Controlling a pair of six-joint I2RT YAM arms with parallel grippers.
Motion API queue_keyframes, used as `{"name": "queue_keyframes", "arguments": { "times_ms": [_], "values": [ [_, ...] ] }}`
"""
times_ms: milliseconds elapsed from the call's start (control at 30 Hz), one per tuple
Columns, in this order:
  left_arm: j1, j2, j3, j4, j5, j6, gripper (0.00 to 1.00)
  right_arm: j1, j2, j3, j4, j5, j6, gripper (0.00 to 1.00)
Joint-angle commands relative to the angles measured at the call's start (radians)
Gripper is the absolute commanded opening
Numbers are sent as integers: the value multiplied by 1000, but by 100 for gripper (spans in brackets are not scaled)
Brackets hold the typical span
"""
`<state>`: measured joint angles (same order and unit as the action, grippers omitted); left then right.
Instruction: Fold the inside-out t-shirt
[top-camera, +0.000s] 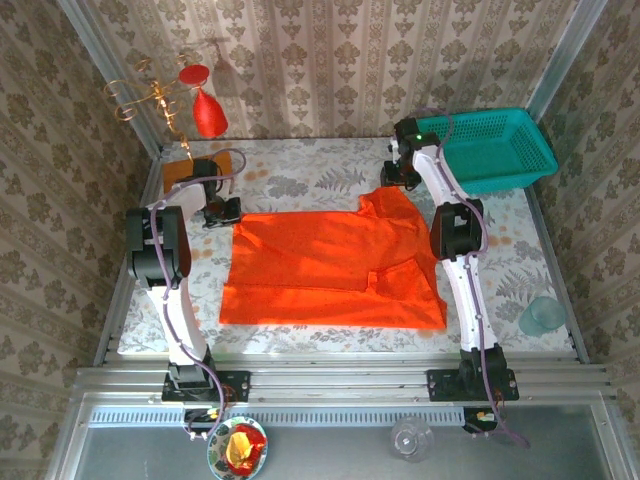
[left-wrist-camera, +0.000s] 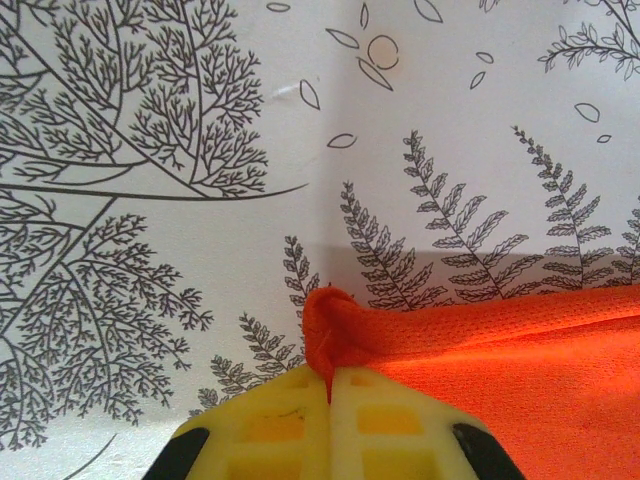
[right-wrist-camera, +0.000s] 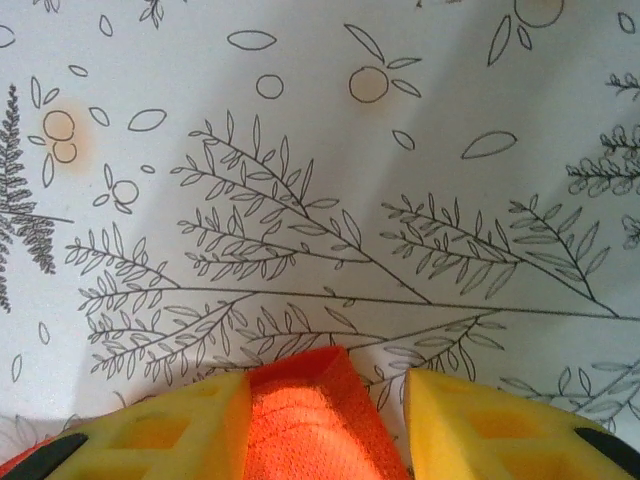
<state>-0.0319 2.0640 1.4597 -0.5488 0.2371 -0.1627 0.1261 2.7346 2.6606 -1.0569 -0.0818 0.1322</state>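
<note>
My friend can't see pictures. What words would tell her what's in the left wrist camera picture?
The left gripper has its yellow jaws pressed shut on a bunched corner of the orange-red t-shirt. The rest of the shirt spreads to the right over a white tablecloth printed with grey ferns and trees.

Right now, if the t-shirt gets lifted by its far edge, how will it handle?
Probably floppy: the t-shirt lies flat and puckers where the left gripper pinches its corner. Likely light: thin mesh weave shows. It may slip from the right gripper, whose jaws stand open around a fold.
</note>
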Motion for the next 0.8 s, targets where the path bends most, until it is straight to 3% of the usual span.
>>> {"name": "queue_keyframes", "arguments": {
  "times_ms": [0,467,633,767],
  "values": [
    [6,-10,-7,0,13,18,1,-12,15,48,-46,-11,-11,39],
    [9,-20,-6,4,28,9,0,-14,-8,33,-42,-66,-2,0],
    [13,-104,-54,70,13,-13,0,-14,-113,18,-32,-41,21,0],
    [20,-166,-79,99,16,-23,0,-23,-248,-100,20,-79,44,0]
  ]
}}
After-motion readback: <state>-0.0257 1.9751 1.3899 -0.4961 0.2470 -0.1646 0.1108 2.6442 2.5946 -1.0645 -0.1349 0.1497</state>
